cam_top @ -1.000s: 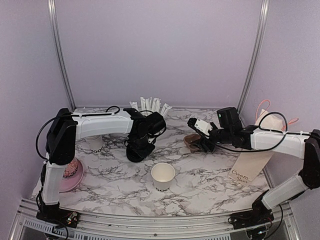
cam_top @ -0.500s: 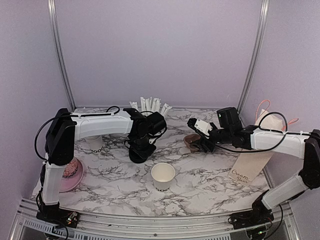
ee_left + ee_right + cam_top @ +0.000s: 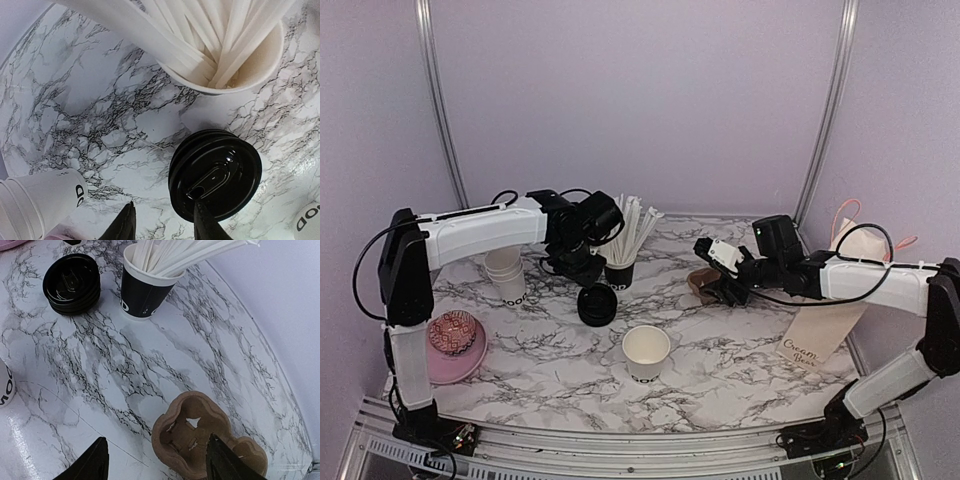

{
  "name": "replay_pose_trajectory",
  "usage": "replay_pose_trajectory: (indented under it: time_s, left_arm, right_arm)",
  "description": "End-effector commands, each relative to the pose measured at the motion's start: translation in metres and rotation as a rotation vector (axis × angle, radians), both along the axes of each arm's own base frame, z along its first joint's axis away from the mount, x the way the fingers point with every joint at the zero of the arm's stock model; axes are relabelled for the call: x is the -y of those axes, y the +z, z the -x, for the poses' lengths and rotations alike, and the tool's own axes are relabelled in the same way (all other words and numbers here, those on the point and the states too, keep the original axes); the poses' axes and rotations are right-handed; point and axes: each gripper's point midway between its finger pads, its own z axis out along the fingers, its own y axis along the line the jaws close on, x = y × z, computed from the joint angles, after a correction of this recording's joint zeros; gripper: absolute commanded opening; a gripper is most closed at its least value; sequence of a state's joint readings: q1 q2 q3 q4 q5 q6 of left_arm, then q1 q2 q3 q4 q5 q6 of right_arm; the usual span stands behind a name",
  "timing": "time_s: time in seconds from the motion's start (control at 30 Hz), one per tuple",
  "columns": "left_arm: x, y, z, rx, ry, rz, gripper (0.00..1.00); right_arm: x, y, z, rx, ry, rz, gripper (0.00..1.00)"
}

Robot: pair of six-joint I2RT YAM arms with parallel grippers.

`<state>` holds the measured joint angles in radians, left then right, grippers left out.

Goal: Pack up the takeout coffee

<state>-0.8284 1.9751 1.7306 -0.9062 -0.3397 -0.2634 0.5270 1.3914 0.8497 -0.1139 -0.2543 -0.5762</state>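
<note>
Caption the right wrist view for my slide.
Open right tool above a brown cup carrier; stacked black lids and a straw cup beyond.

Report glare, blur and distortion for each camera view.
Top external: soft, even light, faint shadows on the marble table, sharp throughout. Left wrist: wide-angle bend, close straws soft, highlights on the black lids. Right wrist: glare sheen on the marble at lower left, otherwise sharp.

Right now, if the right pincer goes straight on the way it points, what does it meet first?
Probably the brown cup carrier, lying on the marble table just ahead of the open right pincer. The depth between them is hard to judge.
</note>
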Motion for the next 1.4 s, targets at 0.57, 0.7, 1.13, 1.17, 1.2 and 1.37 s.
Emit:
replay_pose_trajectory:
  time_s: [0.57, 0.7, 1.13, 1.17, 1.2, 1.37]
  left_arm:
    - [-0.005, -0.051, -0.01, -0.099, 0.028, -0.036, 0.28]
    - [-0.006, -0.054, -0.01, -0.103, 0.028, -0.043, 0.25]
    - [-0.013, -0.013, -0.009, -0.028, 0.035, -0.002, 0.12]
    - [-0.013, -0.009, -0.009, -0.023, 0.035, 0.005, 0.12]
    - [-0.014, -0.006, -0.008, -0.019, 0.035, 0.011, 0.11]
    - [-0.017, 0.026, -0.004, 0.024, 0.033, 0.067, 0.11]
  right_arm:
    - [0.002, -0.002, -0.001, -0.005, 0.004, 0.011, 0.64]
    - [0.002, -0.004, -0.001, -0.009, 0.004, 0.016, 0.64]
    - [0.001, -0.006, -0.001, -0.018, 0.005, 0.018, 0.63]
    - [0.001, -0.007, -0.001, -0.019, 0.006, 0.017, 0.63]
    - [0.001, -0.007, -0.001, -0.021, 0.006, 0.017, 0.63]
    - [-0.002, 0.004, -0.005, -0.022, -0.01, -0.009, 0.63]
